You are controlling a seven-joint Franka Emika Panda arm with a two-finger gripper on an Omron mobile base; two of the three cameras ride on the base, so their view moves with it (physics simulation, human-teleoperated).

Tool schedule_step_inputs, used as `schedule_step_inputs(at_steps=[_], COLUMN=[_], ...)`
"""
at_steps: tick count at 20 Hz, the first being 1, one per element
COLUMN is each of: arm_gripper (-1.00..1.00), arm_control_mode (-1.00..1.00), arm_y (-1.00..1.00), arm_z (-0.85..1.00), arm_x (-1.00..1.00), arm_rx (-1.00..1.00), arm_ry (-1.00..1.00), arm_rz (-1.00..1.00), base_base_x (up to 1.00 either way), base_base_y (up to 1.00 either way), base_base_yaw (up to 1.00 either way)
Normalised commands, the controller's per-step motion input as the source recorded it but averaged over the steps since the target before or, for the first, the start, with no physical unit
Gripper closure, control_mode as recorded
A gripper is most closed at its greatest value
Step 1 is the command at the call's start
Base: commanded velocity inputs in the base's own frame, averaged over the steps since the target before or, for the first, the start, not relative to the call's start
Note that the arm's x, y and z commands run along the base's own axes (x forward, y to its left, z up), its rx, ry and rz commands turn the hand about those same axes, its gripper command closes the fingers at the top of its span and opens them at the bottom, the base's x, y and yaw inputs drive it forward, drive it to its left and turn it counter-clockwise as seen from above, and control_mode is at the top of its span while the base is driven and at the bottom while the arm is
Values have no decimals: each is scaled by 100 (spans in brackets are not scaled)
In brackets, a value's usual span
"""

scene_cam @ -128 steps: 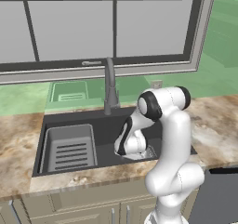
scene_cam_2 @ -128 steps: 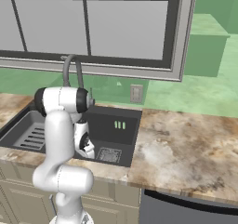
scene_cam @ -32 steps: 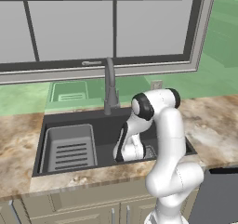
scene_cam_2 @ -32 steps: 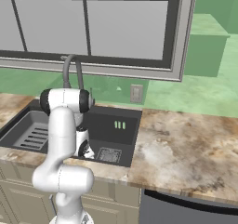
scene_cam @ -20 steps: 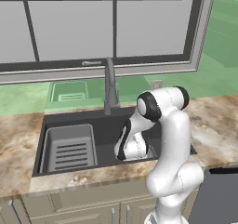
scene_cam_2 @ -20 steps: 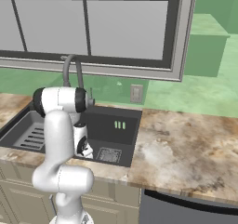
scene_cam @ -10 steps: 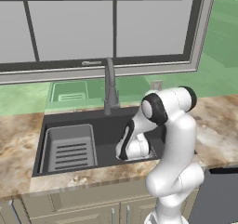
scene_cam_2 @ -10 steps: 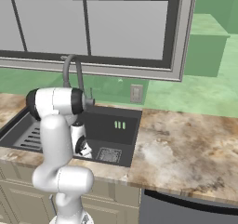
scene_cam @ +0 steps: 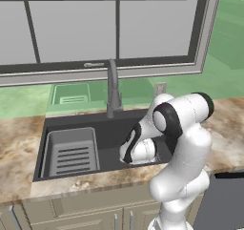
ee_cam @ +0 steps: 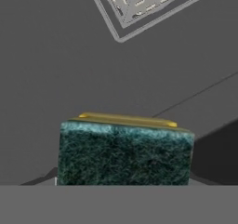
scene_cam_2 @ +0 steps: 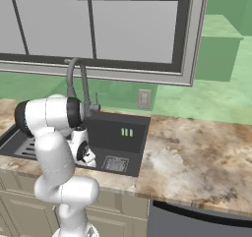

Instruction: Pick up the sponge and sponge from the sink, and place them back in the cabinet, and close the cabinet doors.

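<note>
A dark green-topped sponge (ee_cam: 124, 153) with a yellow base fills the lower part of the hand view, close to the camera and lifted over the black sink floor. My gripper (scene_cam: 127, 156) is down inside the sink (scene_cam: 71, 121), shut on this sponge; its fingertips are hidden behind it. From the right base view the gripper (scene_cam_2: 90, 158) hangs left of the square drain (scene_cam_2: 115, 164). Three small bright green slots show in the sink's far wall. The cabinet and its doors show below the counter.
The grey slotted rack (scene_cam: 74, 150) fills the sink's left half. The gooseneck faucet (scene_cam: 113, 88) rises behind the basin under the window. Marble counter (scene_cam_2: 197, 152) runs to the right, with beige drawer fronts (scene_cam: 86, 214) below. The drain (ee_cam: 139, 0) lies ahead of the hand.
The arm's upper joints have swung sideways over the last second while the hand stayed low in the sink.
</note>
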Motion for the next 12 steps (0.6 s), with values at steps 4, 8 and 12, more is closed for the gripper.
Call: schedule_step_inputs(at_steps=[4,8,12], arm_gripper=[100,100,100], arm_control_mode=[-100,-100,-100], arm_y=[0,-1,-5], arm_z=[41,42,41], arm_x=[0,-1,-5], arm_rx=[0,0,0], arm_ry=[0,0,0], arm_rz=[1,0,1], base_base_x=[0,0,0], base_base_y=[0,0,0], base_base_yaw=[0,0,0])
